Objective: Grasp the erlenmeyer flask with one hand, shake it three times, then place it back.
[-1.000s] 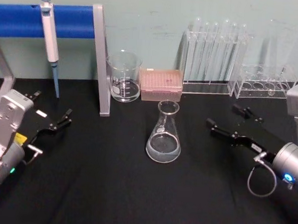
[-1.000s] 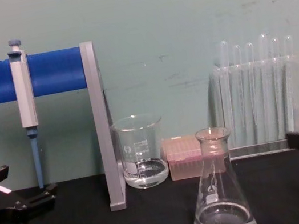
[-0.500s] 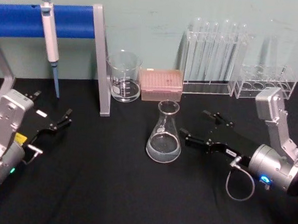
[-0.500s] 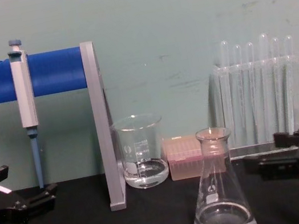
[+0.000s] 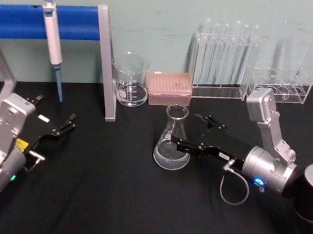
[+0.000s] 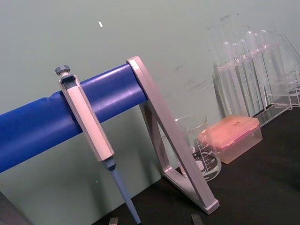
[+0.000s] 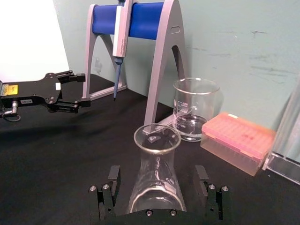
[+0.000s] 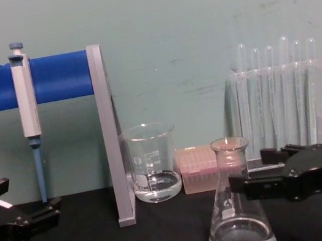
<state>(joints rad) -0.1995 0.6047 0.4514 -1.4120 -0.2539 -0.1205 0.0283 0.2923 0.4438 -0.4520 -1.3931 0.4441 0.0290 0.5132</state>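
Behind the erlenmeyer flask (image 5: pixel 172 141) stand a glass beaker (image 5: pixel 130 80), a pink tip box (image 5: pixel 169 88) and a test-tube rack (image 5: pixel 225 55). The flask is upright mid-bench (image 5: pixel 115 199). It is clear with a little liquid, and the chest view cuts off its base. The right gripper (image 8: pixel 249 170) has its jaws wide apart around the flask, gripping nothing. The left gripper (image 5: pixel 54 111) rests at the far left with its jaws spread.

soft, even indoor light comes from above, and nothing is dim. the matte black table cloth (image 5: pixel 115 199) soaks up the light and shows almost no cast shadows. the pale green wall (image 5: pixel 161 23) is evenly lit, with a faint grey shade beside the clear plastic rack of test tubes (image 5: pixel 225 52). small white glints sit on the clear glass conical flask (image 5: pixel 172 141) and the clear glass cylindrical beaker (image 5: pixel 130 79). in the right wrist view a blown-out white patch (image 7: pixel 28 37) glares to the left of the blue padded bar on grey metal legs (image 7: pixel 145 14).
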